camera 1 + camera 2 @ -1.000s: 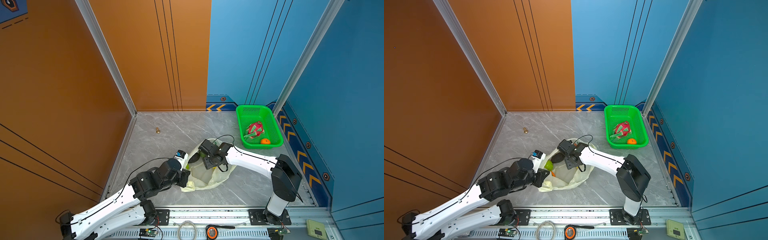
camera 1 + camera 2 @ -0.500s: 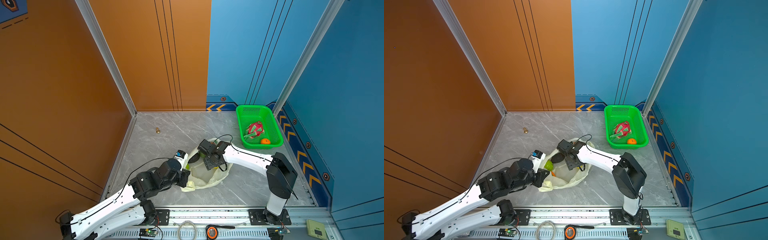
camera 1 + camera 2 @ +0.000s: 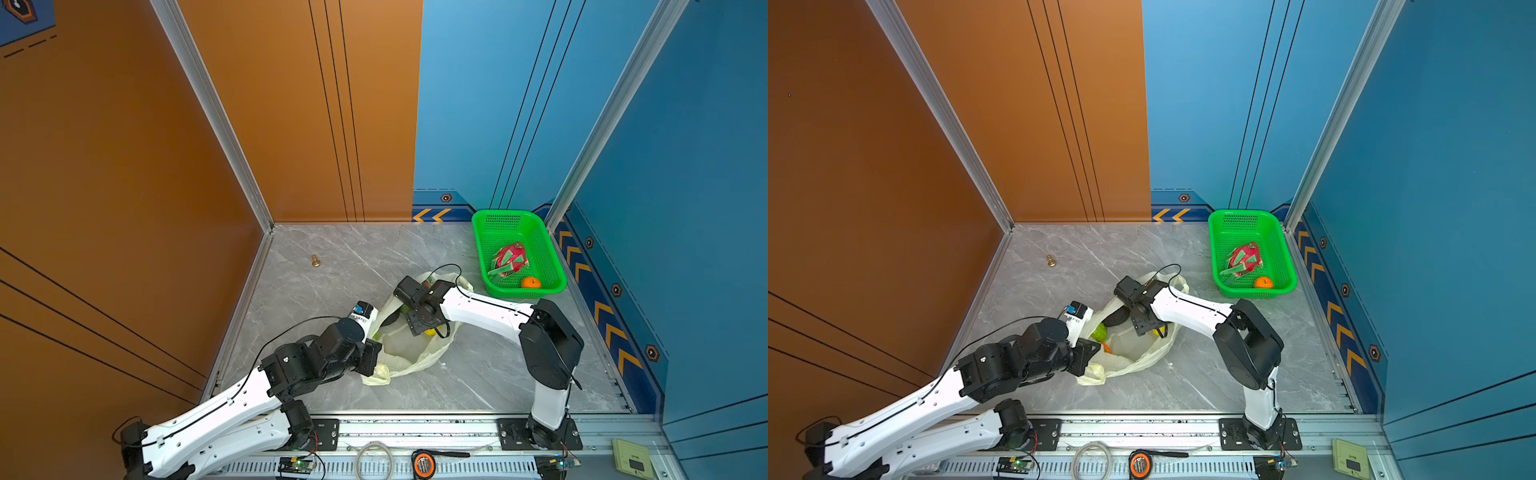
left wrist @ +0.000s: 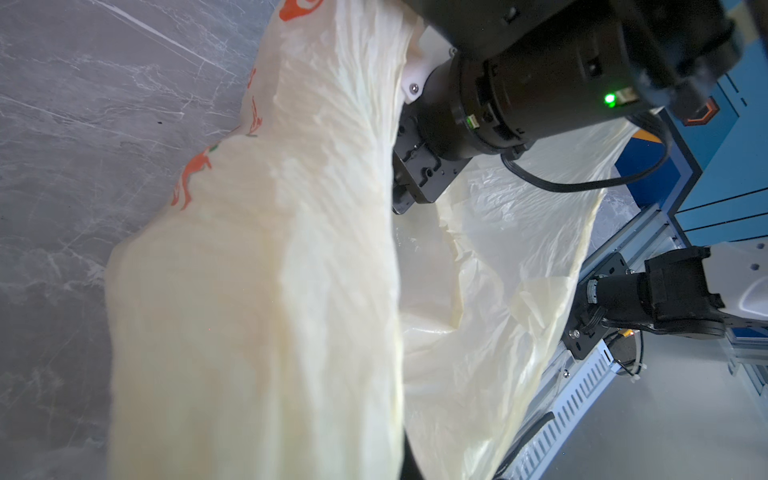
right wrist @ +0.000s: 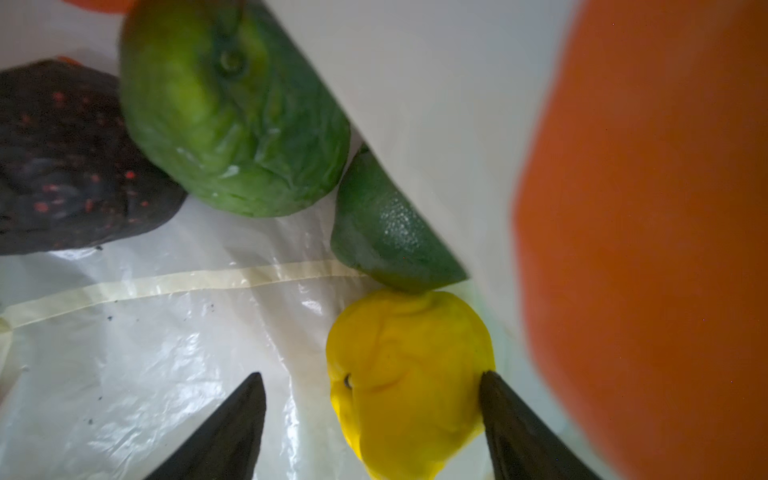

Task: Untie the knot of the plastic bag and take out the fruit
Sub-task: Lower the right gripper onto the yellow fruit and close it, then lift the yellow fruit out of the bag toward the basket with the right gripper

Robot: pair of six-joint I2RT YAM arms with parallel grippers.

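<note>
Your plastic bag (image 3: 415,353) lies open-mouthed in the middle of the surface (image 3: 332,270). Inside it, your right jaws stand released around the yellow lemon (image 5: 407,374), one finger touching it and the other apart. A green fruit (image 5: 224,112) and a dark avocado (image 5: 62,166) sit just beyond. Your left jaws are clenched on the bag's near rim. The dragon fruit (image 3: 510,259) and orange (image 3: 530,282) lie in the green basket (image 3: 557,266).
</note>
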